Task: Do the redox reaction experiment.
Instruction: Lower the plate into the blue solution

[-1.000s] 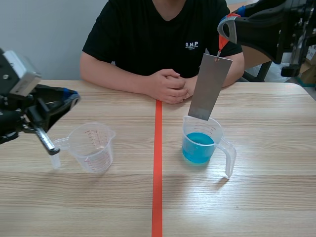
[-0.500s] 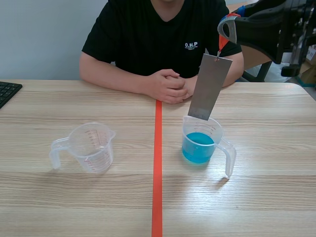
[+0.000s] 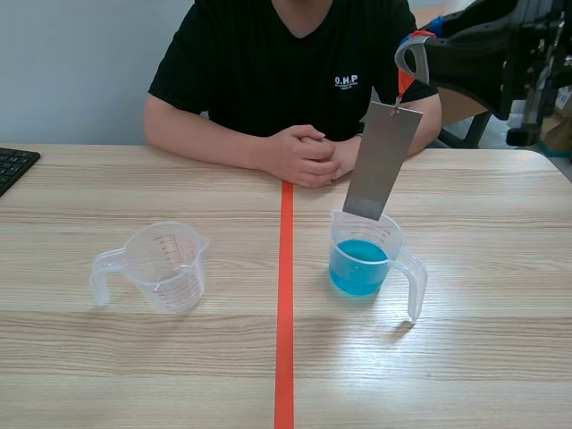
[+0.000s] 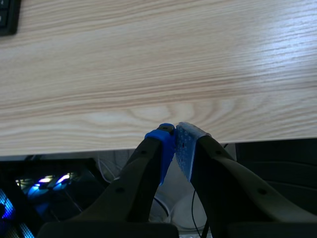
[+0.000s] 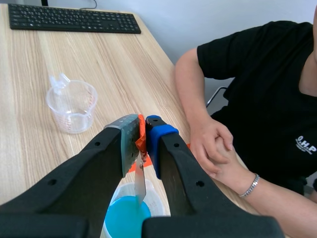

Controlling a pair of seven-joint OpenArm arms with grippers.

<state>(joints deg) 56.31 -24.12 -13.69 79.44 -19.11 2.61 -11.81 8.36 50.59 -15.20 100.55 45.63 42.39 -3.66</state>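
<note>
A grey metal strip [image 3: 382,161] hangs tilted from an orange-red tag [image 5: 141,136], and my right gripper [image 3: 409,58] is shut on that tag high at the right. The strip's lower end sits at the rim of a clear beaker of blue liquid [image 3: 362,259], above the liquid. From the right wrist, the strip [image 5: 140,183] drops from my right gripper [image 5: 142,131] toward the blue beaker [image 5: 124,218]. An empty clear beaker [image 3: 165,265] stands left of the tape line. My left gripper [image 4: 173,141] is shut on nothing over the table's near edge [image 4: 148,144], outside the scene view.
A person sits across the table with clasped hands [image 3: 308,154] resting just behind the blue beaker. A black keyboard [image 3: 13,165] lies at the far left edge. The empty beaker [image 5: 72,105] and keyboard [image 5: 69,19] also show in the right wrist view.
My left arm has pulled out of the scene view to the left, uncovering the keyboard. The hanging strip has barely shifted over the blue beaker.
</note>
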